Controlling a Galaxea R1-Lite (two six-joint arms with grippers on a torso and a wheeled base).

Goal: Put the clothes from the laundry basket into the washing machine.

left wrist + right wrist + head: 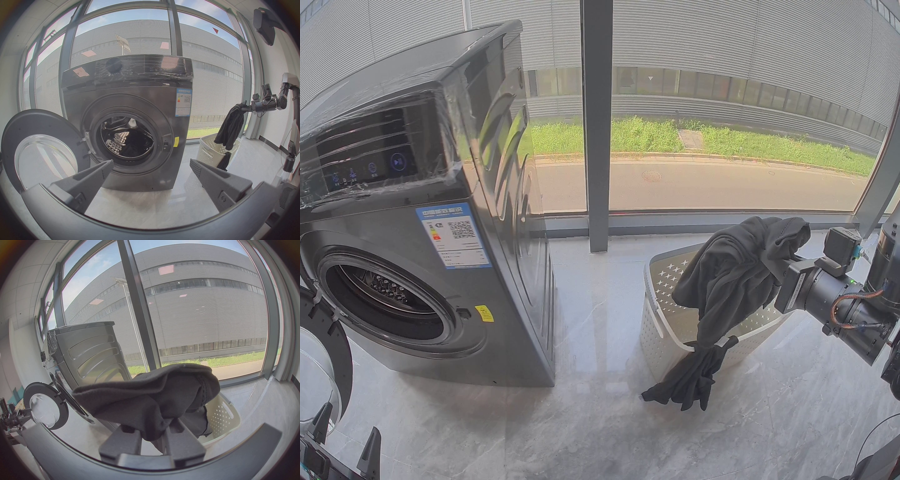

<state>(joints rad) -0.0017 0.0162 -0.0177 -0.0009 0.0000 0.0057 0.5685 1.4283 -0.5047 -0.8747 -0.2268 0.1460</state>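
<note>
One garment, head view: dark grey garment (737, 275) hangs off the right gripper (794, 262) above the laundry basket (659, 325). Its lower end trails over the basket's near rim and down the outer wall; contact with the floor (600, 406) cannot be told.
Surroundings, head view: washing machine (425, 206) stands to the left, well apart from the basket, with tiled floor between them. Its door (325, 350) is swung open at the left edge. A window post (597, 125) rises behind the gap.
Left gripper, head view: low at the left corner (345, 437), beside the door.
Left wrist view: left gripper (150, 162) has its fingers spread wide with nothing between them. It faces the drum mouth (126, 140); the door (37, 147) stands open to one side. Beyond the machine, the garment (231, 126) hangs over the basket (212, 150).
Right wrist view: right gripper (153, 430) is closed on a bunched fold of the garment (150, 396), which drapes over both fingers. The basket (225, 418) lies just behind the cloth; the machine (90, 355) and its door (47, 405) are farther off.
</note>
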